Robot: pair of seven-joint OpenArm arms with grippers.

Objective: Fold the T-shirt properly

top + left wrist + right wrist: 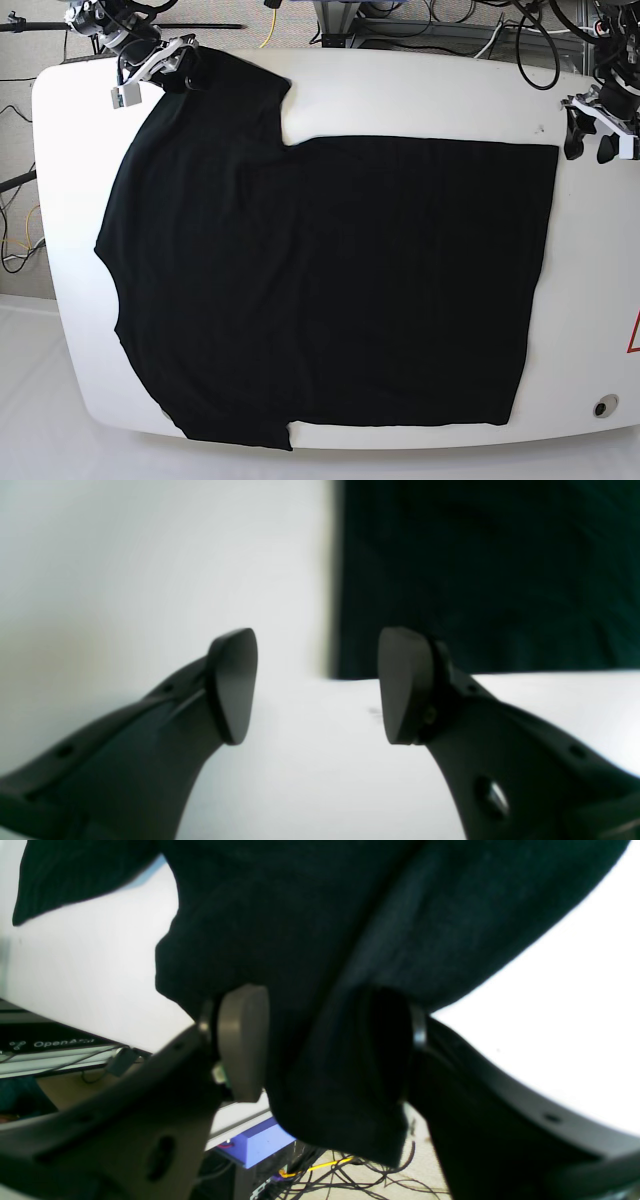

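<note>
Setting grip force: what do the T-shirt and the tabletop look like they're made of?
T-shirt: soft matte black cloth, probably a knit; it drapes and bunches between the right claw's fingers.
Tabletop: smooth, hard-looking white surface with a slight sheen; exact material unclear.

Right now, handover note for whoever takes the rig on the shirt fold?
Left gripper: open, empty, over bare table just off the T-shirt hem corner, near the far edge of the base view.
Right gripper: jaws around a bunch of sleeve cloth at the far corner; grip looks loose, cloth fills the gap.
T-shirt: spread flat, sleeves toward the right arm's side, hem toward the left arm's.
Done: shirt laid out; no fold visible.
Left: all folds. Left gripper has yet to take the hem corner.
</note>
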